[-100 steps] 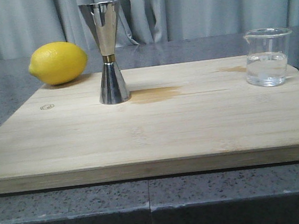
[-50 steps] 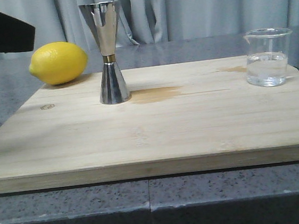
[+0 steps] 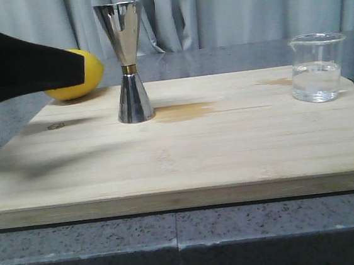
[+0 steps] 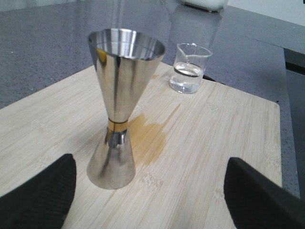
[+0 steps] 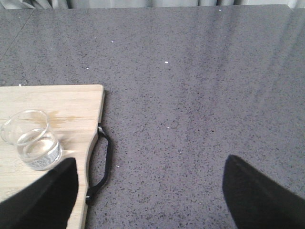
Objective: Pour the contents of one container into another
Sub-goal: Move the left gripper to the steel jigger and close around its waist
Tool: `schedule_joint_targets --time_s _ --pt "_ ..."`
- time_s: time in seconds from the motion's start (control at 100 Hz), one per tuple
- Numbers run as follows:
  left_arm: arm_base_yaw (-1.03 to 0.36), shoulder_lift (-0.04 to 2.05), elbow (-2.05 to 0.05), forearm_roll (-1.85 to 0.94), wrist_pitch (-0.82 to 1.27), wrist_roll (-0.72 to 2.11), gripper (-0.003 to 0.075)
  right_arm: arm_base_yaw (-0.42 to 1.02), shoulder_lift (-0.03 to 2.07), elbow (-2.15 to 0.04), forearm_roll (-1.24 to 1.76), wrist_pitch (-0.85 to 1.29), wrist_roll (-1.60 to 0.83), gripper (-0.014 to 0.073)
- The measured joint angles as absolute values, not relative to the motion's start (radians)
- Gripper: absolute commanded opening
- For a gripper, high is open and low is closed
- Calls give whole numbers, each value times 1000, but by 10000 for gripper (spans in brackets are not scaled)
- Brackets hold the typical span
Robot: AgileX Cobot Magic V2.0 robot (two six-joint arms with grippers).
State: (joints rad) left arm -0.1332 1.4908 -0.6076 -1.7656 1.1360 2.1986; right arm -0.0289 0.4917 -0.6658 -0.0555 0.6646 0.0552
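**Inspector:** Beaker (image 3: 318, 68) stands upright near the right end of the cutting board (image 3: 230, 152), part-filled with clear liquid, untouched. The jigger (image 3: 126, 63) stands upright toward the board's left rear, well apart from it, with a tan stain (image 3: 184, 111) just beside its base.

**Operator:** What changed?

**Inspector:** Your left gripper (image 4: 147, 191) has come in from the left. A second ago only a dark corner showed at the frame edge; now its black body covers most of the lemon (image 3: 93, 70) and throws a shadow over the board's left side. The left wrist view shows its jaws spread wide, the jigger ahead of them, left of centre, nothing held.

**Operator:** And the right?

**Inspector:** Your right gripper (image 5: 147, 191) hangs off the board's right edge, jaws also apart and empty, the beaker near its left finger.

**Operator:** Meaning?

**Inspector:** My judgement: you are reaching for the jigger. No pour has begun, and the beaker remains to be grasped.
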Motion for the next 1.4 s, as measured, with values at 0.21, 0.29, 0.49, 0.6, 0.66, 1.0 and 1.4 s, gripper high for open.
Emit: schedule_joint_targets --time_s 0.21,0.29,0.49,0.6,0.66,1.0,1.4 --pt "-156 1593 -669 -1772 1145 2216 587 -29 492 -666 -55 665 55 575" --pt "-177 1622 -700 -1774 1146 2222 587 -29 492 -666 -55 665 55 575" --pt "-239 1691 -775 -1774 1148 2224 587 -29 492 -666 -55 665 55 575" --pt "-263 1723 -825 -1774 1151 2226 587 -29 492 -666 -55 665 55 575" --pt "-274 1743 -848 -1774 1153 2226 587 -29 492 -666 -55 665 55 575" --pt "-296 1770 -893 -1774 1153 2226 562 -29 492 -666 -55 666 55 575" --pt "-296 1770 -895 -1774 1153 2226 239 -29 492 -666 -55 666 55 575"
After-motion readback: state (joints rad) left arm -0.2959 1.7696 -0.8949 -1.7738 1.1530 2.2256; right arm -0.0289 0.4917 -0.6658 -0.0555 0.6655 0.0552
